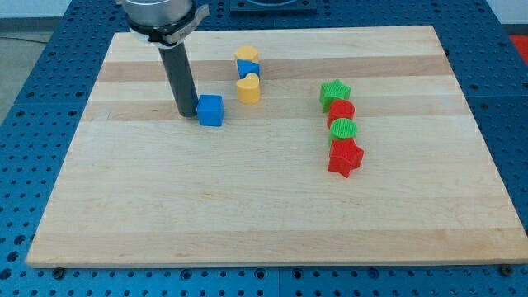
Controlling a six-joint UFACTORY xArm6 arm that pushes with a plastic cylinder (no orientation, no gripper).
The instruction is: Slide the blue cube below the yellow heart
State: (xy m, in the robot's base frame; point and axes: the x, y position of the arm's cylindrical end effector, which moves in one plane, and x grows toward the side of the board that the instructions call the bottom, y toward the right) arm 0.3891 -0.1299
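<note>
My tip (189, 114) rests on the board (264, 206), at the lower end of a plain dark rod; there are no jaws to open or close, so it holds nothing and can only push. The blue cube (210, 110) sits just beside the tip, on the side toward the view's right, so close that the two look to be touching, though I cannot tell for sure whether there is a sliver of gap.

The yellow heart (248, 88) lies farther from the tip in the same general direction, toward the view's right and a little toward the top. Beyond the heart, still more toward the top, a second blue block (248, 69) and another yellow block (246, 54) stand in a short column with it; their shapes are hard to make out.

The relation that matters: the cube lies almost straight to the view's right of the tip, and the spot below the heart lies to the right of the cube and slightly toward the view's bottom. As I judge it, a push toward the right would carry the cube most of the way, with the tip shifted slightly toward the top side of the cube to steer it down a touch. The risk is nudging the heart if the cube drifts upward.

Well apart on the right, a green star (335, 91), a red block (341, 110), a green block (342, 129) and a red star (345, 157) form a column, out of the path.
</note>
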